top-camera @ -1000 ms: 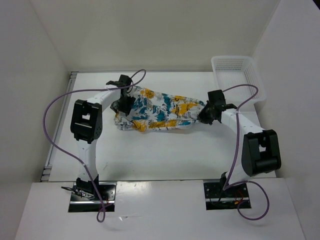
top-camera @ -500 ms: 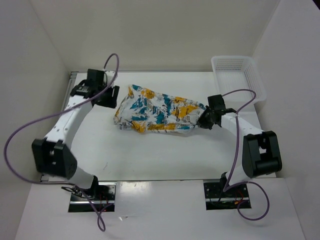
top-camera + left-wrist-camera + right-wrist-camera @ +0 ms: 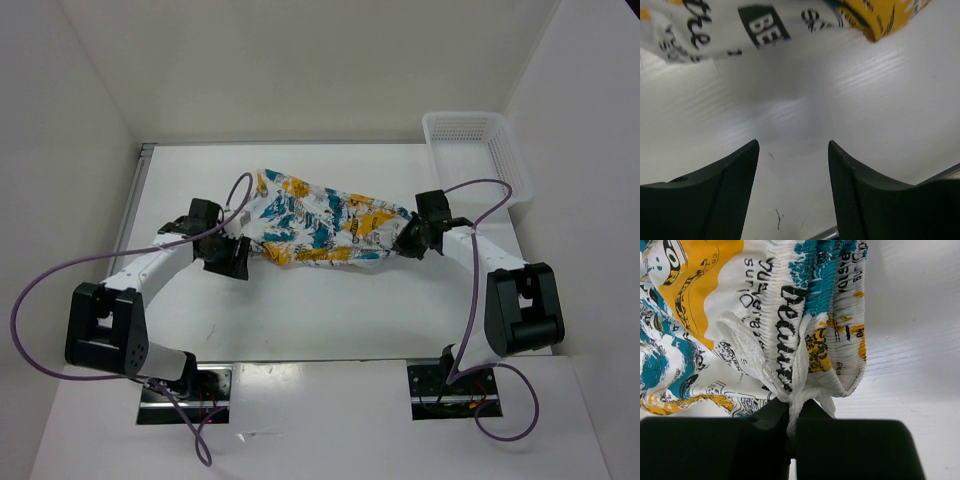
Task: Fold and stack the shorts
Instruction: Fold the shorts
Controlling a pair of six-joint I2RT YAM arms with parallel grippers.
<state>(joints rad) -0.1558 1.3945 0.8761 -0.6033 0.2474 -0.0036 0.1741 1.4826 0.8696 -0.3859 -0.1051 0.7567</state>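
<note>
The shorts (image 3: 318, 222), white with a teal, yellow-orange and black print, lie crumpled on the white table (image 3: 330, 300), stretched left to right. My right gripper (image 3: 408, 240) is shut on the gathered waistband and white drawstring at their right end (image 3: 805, 365). My left gripper (image 3: 236, 260) is open and empty, low over the table just left of and below the shorts' left end. In the left wrist view the fingers (image 3: 730, 190) frame bare table, and the shorts' edge (image 3: 760, 25) lies beyond them.
A white plastic mesh basket (image 3: 470, 150) stands at the table's back right corner. White walls enclose the table at the back and both sides. Purple cables loop from both arms.
My left arm has swung from the back left of the table down to the shorts' lower left end. My right gripper has stayed shut on the waistband.
</note>
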